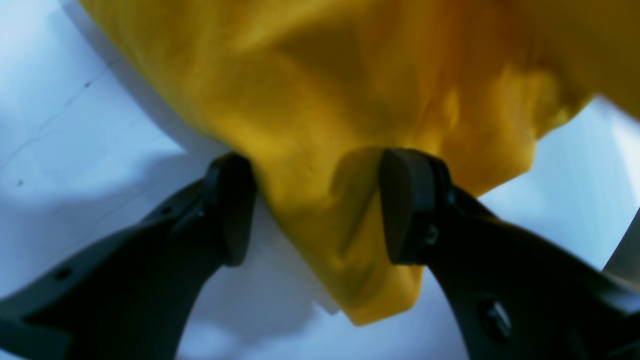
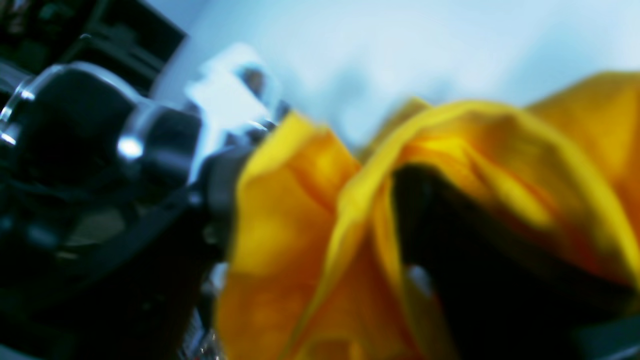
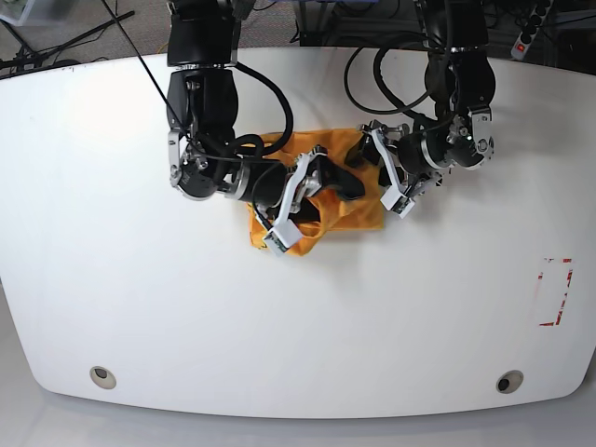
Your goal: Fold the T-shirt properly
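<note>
The orange-yellow T-shirt (image 3: 358,219) lies bunched in a small wrinkled heap at the middle of the white table (image 3: 140,279). My left gripper (image 1: 317,210) is open, and a hanging fold of the T-shirt (image 1: 310,125) sits loosely between its black fingers (image 1: 405,205) at the heap's right edge. My right gripper (image 2: 320,215) reaches into the heap from the left, its view blurred. Its jaws stand apart, with folds of the T-shirt (image 2: 280,220) between them and draped over one finger (image 2: 450,260). In the base view both grippers (image 3: 326,186) (image 3: 368,158) meet over the cloth.
A red-outlined rectangle (image 3: 556,291) is marked near the table's right edge. Two round holes (image 3: 102,376) (image 3: 507,382) sit near the front edge. Cables (image 3: 372,65) hang along the far edge behind both arms.
</note>
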